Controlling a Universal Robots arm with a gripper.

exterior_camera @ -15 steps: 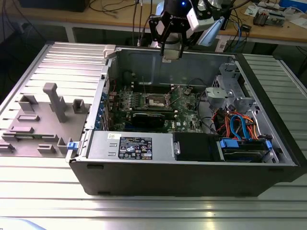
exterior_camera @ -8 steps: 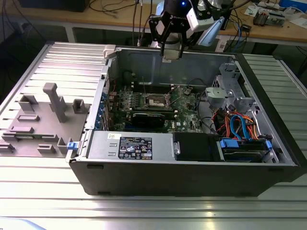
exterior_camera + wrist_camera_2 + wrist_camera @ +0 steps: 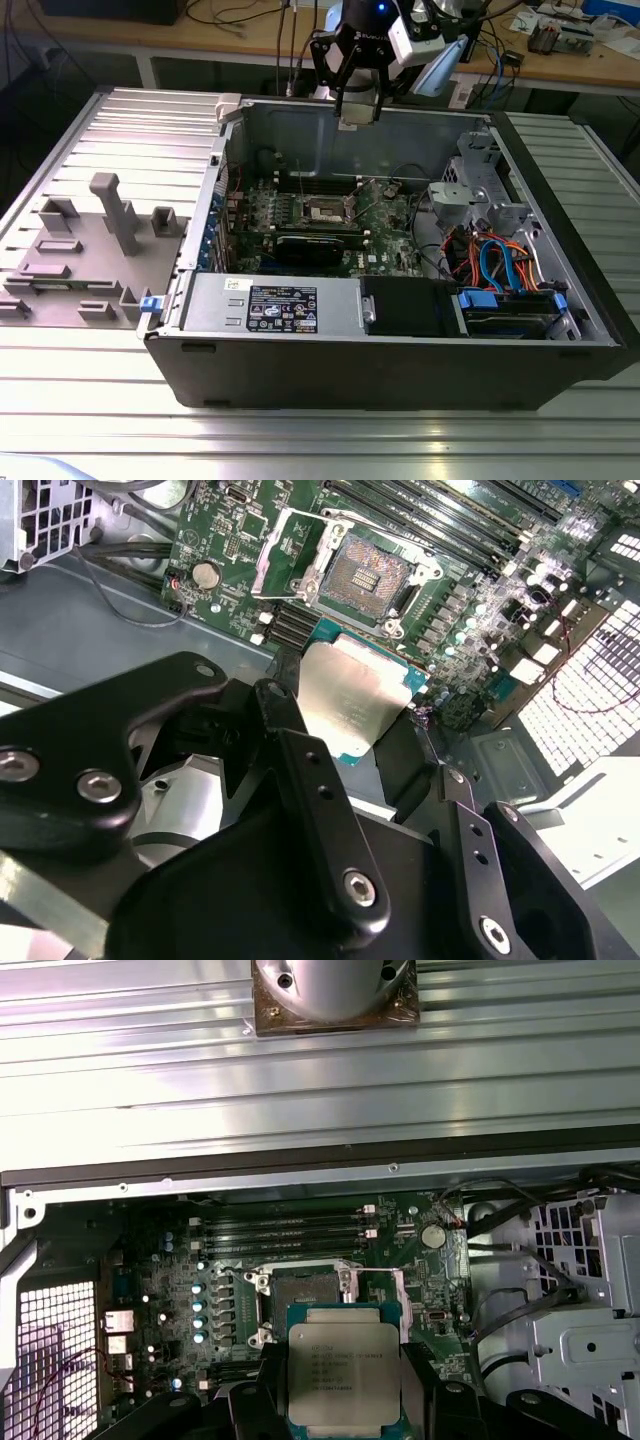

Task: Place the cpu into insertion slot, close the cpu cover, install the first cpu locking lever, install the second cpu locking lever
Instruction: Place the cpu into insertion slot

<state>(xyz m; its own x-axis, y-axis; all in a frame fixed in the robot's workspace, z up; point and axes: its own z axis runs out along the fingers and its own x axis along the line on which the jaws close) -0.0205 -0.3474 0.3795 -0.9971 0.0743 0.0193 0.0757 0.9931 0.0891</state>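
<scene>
The black tool (image 3: 358, 112) clasps the small square silver-topped cpu (image 3: 343, 1375) by its edges, hovering above the open, empty socket (image 3: 303, 1288) of the green motherboard (image 3: 165, 1295) inside the dark computer case (image 3: 300, 380).

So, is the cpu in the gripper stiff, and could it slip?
The cpu is probably stiff: a flat plate with a metal top. That smooth top may be slippery, and the gripper holds it by thin edges, so it could tilt.
</scene>
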